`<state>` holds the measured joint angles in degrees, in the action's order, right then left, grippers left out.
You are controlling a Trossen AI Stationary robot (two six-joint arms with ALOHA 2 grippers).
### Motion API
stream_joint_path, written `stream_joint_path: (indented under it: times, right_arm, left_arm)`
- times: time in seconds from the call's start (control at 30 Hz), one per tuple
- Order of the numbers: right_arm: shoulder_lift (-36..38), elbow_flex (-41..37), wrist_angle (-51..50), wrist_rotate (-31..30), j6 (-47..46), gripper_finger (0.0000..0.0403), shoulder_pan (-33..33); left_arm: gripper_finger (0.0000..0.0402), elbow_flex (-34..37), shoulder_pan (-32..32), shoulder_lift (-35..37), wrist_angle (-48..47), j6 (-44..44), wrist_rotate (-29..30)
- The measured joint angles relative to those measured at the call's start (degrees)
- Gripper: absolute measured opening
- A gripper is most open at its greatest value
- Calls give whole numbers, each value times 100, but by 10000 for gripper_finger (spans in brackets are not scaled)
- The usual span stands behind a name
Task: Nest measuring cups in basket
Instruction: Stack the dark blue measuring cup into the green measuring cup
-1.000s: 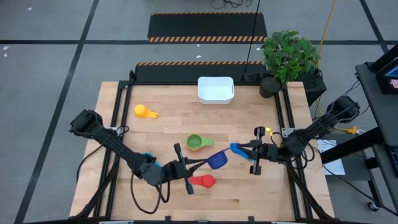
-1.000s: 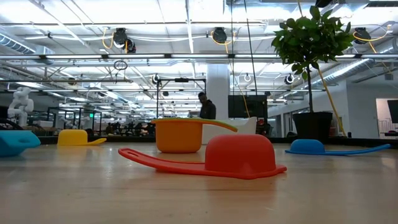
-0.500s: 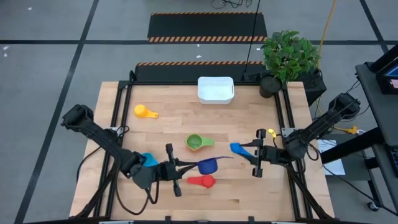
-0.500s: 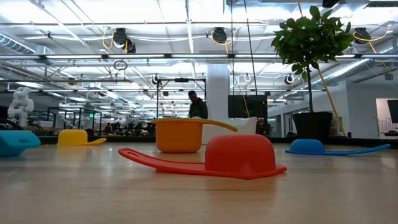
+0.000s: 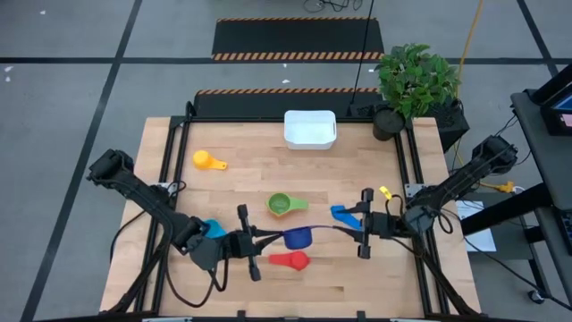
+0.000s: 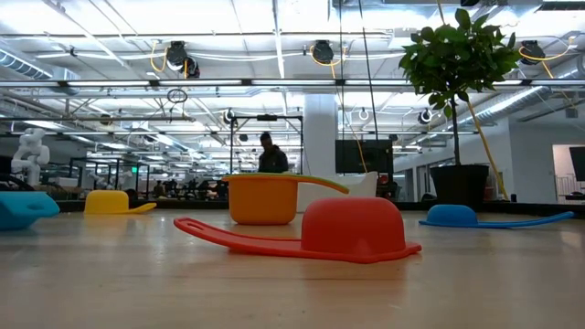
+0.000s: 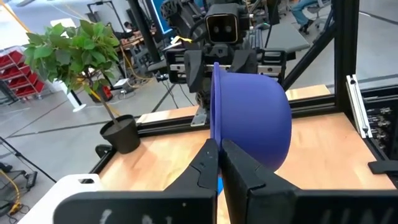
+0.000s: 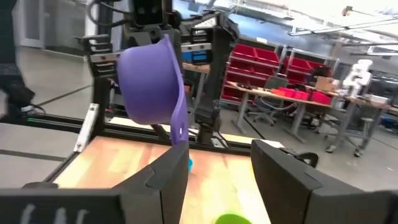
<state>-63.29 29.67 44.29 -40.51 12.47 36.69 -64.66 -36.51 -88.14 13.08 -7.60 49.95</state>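
Desk point(image 5: 250, 143) carries six visible cups. Left claw point(image 5: 270, 238) is clenched on the dark blue cup point(image 5: 298, 238), held above the desk beside the red cup point(image 5: 290, 260). Right claw point(image 5: 364, 234) is released, fingers apart, just beside the blue cup point(image 5: 340, 213). Basket point(image 5: 310, 128) sits at the far edge.

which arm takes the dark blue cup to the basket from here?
Left. The left gripper is shut on the dark blue cup, held off the table. The right gripper has open fingers and holds nothing. The basket sits at the far edge, open to either arm.
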Motion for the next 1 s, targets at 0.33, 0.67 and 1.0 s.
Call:
stream_joint_path:
  times: [0.33,0.67,1.0]
  right_arm:
    - [-2,0,-129,-615,81,169,17]
    - [-125,0,290,-308,204,190,17]
    - [-993,0,2035,-136,948,192,0]
  left_arm:
    - [5,7,-108,120,-12,-164,329]
    - [7,4,-372,197,-63,-428,874]
    - [9,58,-194,192,-73,-338,404]
